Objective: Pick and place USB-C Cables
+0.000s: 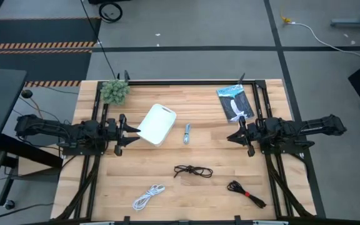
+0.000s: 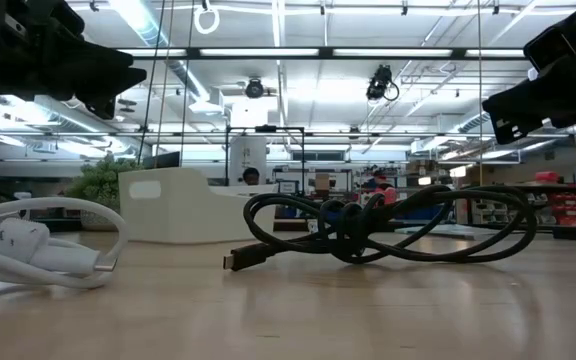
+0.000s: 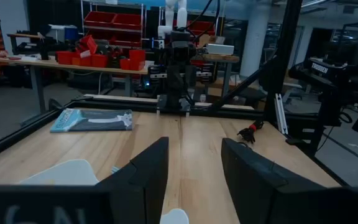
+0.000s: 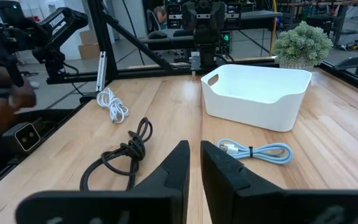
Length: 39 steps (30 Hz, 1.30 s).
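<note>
Three cables lie on the near part of the table. The loose black cable (image 1: pixel 193 171) (image 2: pixel 388 230) (image 4: pixel 123 155) is in the middle. The white cable (image 1: pixel 149 196) (image 2: pixel 28 250) (image 4: pixel 112 102) lies to its near left. The black bundle with a red band (image 1: pixel 245 191) (image 3: pixel 250 132) lies to its near right. My left gripper (image 1: pixel 127 133) (image 3: pixel 194 174) hovers open at the left, just beside the white tray (image 1: pixel 157 124). My right gripper (image 1: pixel 235 135) (image 4: pixel 194 163) hovers shut at the right, pointing at the table's middle. Neither gripper touches anything.
The white tray (image 4: pixel 257 93) (image 2: pixel 183 205) sits left of centre, with a small pale blue coiled cable (image 1: pixel 187 133) (image 4: pixel 253 151) lying on the wood beside it. A blue-and-white packet (image 1: pixel 235 103) (image 3: pixel 92 119) lies far right. A small green plant (image 1: pixel 115 91) stands at the far left corner.
</note>
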Each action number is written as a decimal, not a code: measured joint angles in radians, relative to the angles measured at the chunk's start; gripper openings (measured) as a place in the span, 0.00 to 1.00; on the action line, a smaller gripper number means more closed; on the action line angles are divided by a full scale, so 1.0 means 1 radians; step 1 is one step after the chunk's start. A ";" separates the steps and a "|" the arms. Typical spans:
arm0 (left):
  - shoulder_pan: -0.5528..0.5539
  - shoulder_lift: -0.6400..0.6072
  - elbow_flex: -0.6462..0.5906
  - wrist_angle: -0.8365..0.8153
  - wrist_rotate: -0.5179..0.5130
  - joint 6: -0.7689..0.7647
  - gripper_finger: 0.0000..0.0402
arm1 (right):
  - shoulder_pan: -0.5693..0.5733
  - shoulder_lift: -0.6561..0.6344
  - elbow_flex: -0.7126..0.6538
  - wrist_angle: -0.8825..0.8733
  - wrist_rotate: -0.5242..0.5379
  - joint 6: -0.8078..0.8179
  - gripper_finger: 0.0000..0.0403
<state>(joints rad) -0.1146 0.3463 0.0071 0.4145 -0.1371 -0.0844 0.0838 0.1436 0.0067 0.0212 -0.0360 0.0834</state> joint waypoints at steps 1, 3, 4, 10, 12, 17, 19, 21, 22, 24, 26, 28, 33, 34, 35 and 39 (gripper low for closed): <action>0.000 0.000 0.000 0.000 0.000 0.000 0.39 | 0.000 0.000 0.000 0.000 0.000 0.000 0.11; 0.000 0.000 0.000 0.000 0.000 0.000 0.39 | 0.000 0.000 0.000 0.000 0.000 0.000 0.11; 0.000 0.000 0.000 0.000 0.000 0.000 0.39 | 0.000 0.000 0.000 0.000 0.000 0.000 0.11; 0.000 0.000 0.000 0.000 0.000 0.000 0.39 | 0.000 0.000 0.000 0.000 0.000 0.000 0.11; 0.000 0.000 0.000 0.000 0.000 0.000 0.39 | 0.000 0.000 0.000 0.000 0.000 0.000 0.11; 0.000 0.000 0.000 0.000 0.000 0.000 0.39 | 0.000 0.000 0.000 0.000 0.000 0.000 0.11; 0.000 0.000 0.000 0.000 0.000 0.000 0.39 | 0.000 0.000 0.000 0.000 0.000 0.000 0.11; 0.000 0.000 0.000 0.000 0.000 0.000 0.39 | 0.000 0.000 0.000 0.000 0.000 0.000 0.11; 0.000 0.000 0.000 0.000 0.000 0.000 0.39 | 0.000 0.000 0.000 0.000 0.000 0.000 0.11; 0.000 0.000 0.000 0.000 0.000 0.000 0.39 | 0.000 0.000 0.000 0.000 0.000 0.000 0.11; 0.000 0.000 0.000 0.000 0.000 0.000 0.39 | 0.000 0.000 0.000 0.000 0.000 0.000 0.11; 0.000 0.000 0.000 0.000 0.000 0.000 0.39 | 0.000 0.000 0.000 0.000 0.000 0.000 0.11; 0.000 0.000 0.000 0.000 0.000 0.000 0.39 | 0.000 0.000 0.000 0.000 0.000 0.000 0.11; 0.000 0.000 0.000 0.000 0.000 0.000 0.39 | 0.000 0.000 0.000 0.000 0.000 0.000 0.11; 0.000 0.000 0.000 0.000 0.000 0.000 0.39 | 0.000 0.000 0.000 0.000 0.000 0.000 0.11; 0.000 0.000 0.000 0.000 0.000 0.000 0.39 | 0.000 0.000 0.000 0.014 0.000 0.000 0.11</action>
<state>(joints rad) -0.1146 0.3462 0.0067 0.4145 -0.1371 -0.0842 0.0840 0.1433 0.0067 0.0355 -0.0357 0.0834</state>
